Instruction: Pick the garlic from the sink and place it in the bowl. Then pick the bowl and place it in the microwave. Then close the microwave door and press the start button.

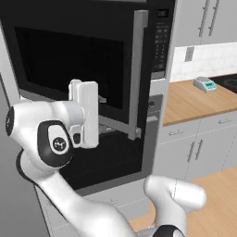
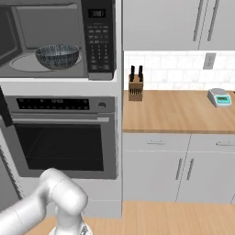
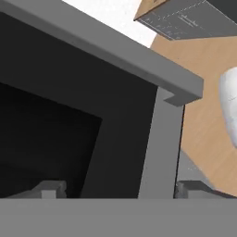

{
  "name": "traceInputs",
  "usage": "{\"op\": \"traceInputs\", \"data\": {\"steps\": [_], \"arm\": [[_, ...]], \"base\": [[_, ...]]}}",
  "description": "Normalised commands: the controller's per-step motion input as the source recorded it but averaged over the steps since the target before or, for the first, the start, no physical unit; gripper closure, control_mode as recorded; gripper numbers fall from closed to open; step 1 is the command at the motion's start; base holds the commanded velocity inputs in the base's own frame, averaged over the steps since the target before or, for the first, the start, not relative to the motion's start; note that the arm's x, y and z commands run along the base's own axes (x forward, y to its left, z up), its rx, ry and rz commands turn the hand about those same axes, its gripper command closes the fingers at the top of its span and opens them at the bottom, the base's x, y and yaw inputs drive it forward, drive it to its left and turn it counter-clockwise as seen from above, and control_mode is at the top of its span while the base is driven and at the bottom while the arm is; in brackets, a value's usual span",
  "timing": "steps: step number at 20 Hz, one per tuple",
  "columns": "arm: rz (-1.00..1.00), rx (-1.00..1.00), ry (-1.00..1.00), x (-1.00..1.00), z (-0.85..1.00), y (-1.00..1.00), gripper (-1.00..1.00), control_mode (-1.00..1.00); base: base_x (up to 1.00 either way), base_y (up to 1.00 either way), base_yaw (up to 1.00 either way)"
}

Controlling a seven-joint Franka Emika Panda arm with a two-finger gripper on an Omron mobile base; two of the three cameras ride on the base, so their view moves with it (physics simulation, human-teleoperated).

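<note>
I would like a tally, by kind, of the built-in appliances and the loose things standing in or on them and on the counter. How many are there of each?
Microwave: 1
Oven: 1
Bowl, on the microwave's turntable: 1
Knife block, on the counter: 1
Kitchen scale, on the counter: 1
Total: 5

— Where am I driving this arm right now?

— I see a home kitchen: a built-in microwave (image 2: 55, 39) stacked over an oven (image 2: 62, 137), a wooden counter (image 2: 174, 112) on grey cabinets (image 2: 179, 167), a knife block (image 2: 135, 87), a small kitchen scale (image 2: 219, 97), white tiled wall, wood floor (image 2: 183, 218).
</note>
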Motion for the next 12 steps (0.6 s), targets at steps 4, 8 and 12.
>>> {"op": "traceInputs", "data": {"steps": [4, 8, 12], "arm": [[0.15, 0.00, 0.11, 1.00, 0.00, -0.52, -1.00, -1.00], [0.15, 0.03, 0.21, 1.00, 0.00, -0.13, -1.00, -1.00], [0.14, 0.01, 0.29, 1.00, -0.03, -0.03, -1.00, -1.00]], "base": [[0.00, 0.00, 0.00], [0.00, 0.00, 0.00], [0.00, 0.00, 0.00]]}}
